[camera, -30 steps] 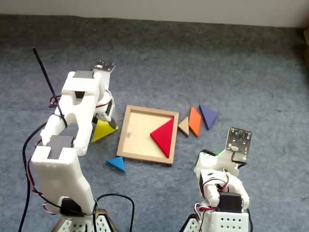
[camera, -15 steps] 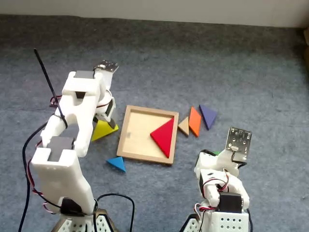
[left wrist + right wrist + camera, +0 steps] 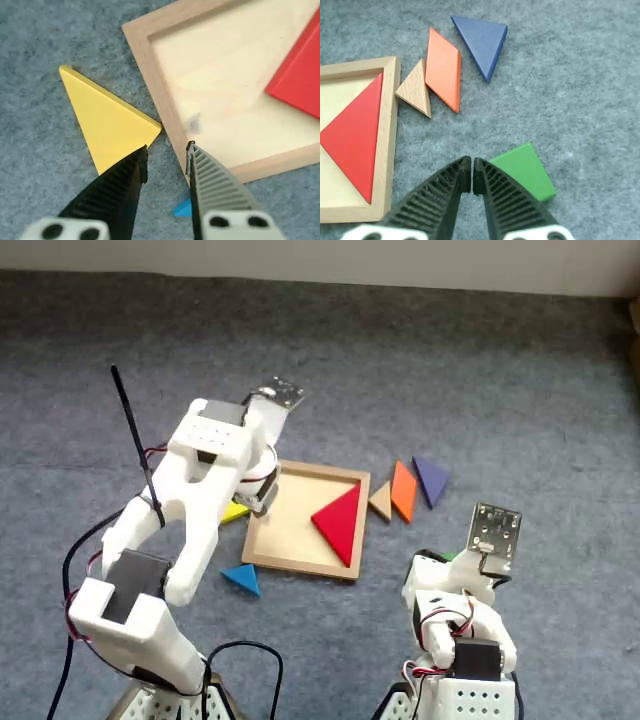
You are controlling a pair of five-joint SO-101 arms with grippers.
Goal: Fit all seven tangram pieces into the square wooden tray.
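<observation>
Most yellow triangle (image 3: 236, 511) hidden by arm (image 3: 200, 490); left claw (image 3: 167, 148) narrow, right claw (image 3: 471, 161) closed.

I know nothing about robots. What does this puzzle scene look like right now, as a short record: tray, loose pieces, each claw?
Tray: wooden tray holds one red triangle
Loose, left arm's side: yellow triangle by the tray edge; light blue triangle
Loose, right arm's side: tan triangle, orange parallelogram, dark blue triangle, green piece
Left gripper: open, empty, tips between yellow triangle and tray edge
Right gripper: shut, empty, beside green piece
Placed: one of seven
</observation>
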